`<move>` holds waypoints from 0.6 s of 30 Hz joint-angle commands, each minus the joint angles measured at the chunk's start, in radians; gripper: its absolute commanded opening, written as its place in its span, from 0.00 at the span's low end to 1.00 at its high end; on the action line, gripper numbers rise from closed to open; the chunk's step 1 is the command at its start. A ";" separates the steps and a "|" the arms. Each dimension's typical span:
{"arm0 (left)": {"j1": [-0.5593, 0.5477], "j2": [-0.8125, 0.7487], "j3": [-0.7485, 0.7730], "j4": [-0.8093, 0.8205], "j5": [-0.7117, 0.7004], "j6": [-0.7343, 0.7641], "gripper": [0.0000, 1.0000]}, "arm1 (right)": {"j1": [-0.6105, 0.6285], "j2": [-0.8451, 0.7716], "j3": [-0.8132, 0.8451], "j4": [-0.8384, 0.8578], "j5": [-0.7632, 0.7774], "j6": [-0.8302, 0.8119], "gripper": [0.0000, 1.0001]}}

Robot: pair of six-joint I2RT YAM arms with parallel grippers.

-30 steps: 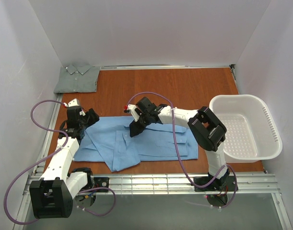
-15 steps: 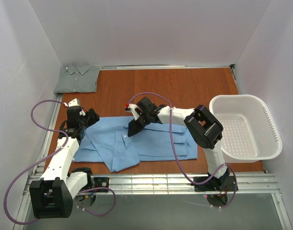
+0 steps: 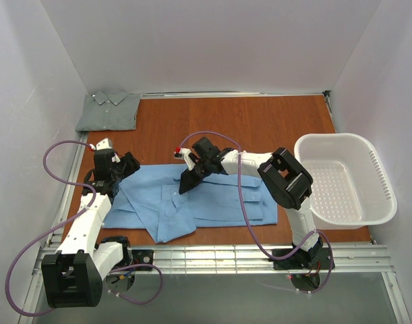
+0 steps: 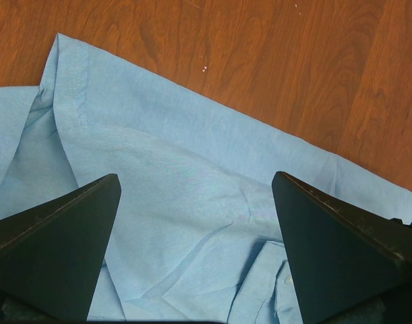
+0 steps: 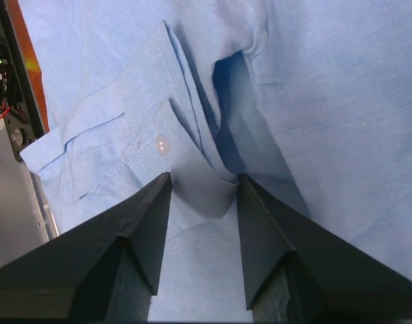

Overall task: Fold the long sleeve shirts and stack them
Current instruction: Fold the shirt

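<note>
The light blue shirt (image 3: 219,202) lies spread on the wooden table, partly folded, with a flap toward the front. The grey-green shirt (image 3: 110,111) lies folded in the far left corner. My left gripper (image 3: 126,166) hovers wide open over the blue shirt's left edge; in the left wrist view (image 4: 195,177) only flat blue cloth (image 4: 158,162) lies between its fingers. My right gripper (image 3: 187,186) points down onto the shirt's middle. In the right wrist view (image 5: 204,177) its jaws stand partly open astride a raised fold beside a buttoned cuff (image 5: 152,145).
A white plastic laundry basket (image 3: 340,138) stands at the right edge of the table. White walls enclose the table on three sides. A metal rail (image 3: 226,256) runs along the near edge by the arm bases.
My right gripper has slid slightly left and nearer along the blue shirt. The left arm has not moved.
</note>
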 commanded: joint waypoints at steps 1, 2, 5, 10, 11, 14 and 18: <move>-0.002 -0.005 0.004 0.011 0.004 0.013 0.86 | 0.004 0.000 0.021 0.023 -0.058 -0.004 0.34; -0.004 -0.005 0.004 0.011 0.004 0.013 0.86 | 0.004 0.003 0.023 0.025 -0.060 -0.005 0.30; -0.002 -0.004 0.005 0.011 0.003 0.015 0.86 | 0.004 -0.002 0.020 0.022 -0.066 -0.013 0.06; -0.002 -0.010 0.005 0.011 0.000 0.015 0.86 | 0.021 -0.103 -0.019 0.015 -0.068 -0.045 0.01; -0.004 -0.015 0.004 0.011 0.003 0.013 0.86 | 0.023 -0.155 -0.037 0.006 -0.066 -0.051 0.01; -0.002 -0.033 0.001 0.007 -0.008 0.009 0.86 | 0.052 -0.265 -0.062 -0.070 -0.071 -0.076 0.01; -0.002 -0.045 0.037 -0.023 -0.019 0.002 0.86 | 0.115 -0.405 -0.081 -0.196 -0.057 -0.148 0.01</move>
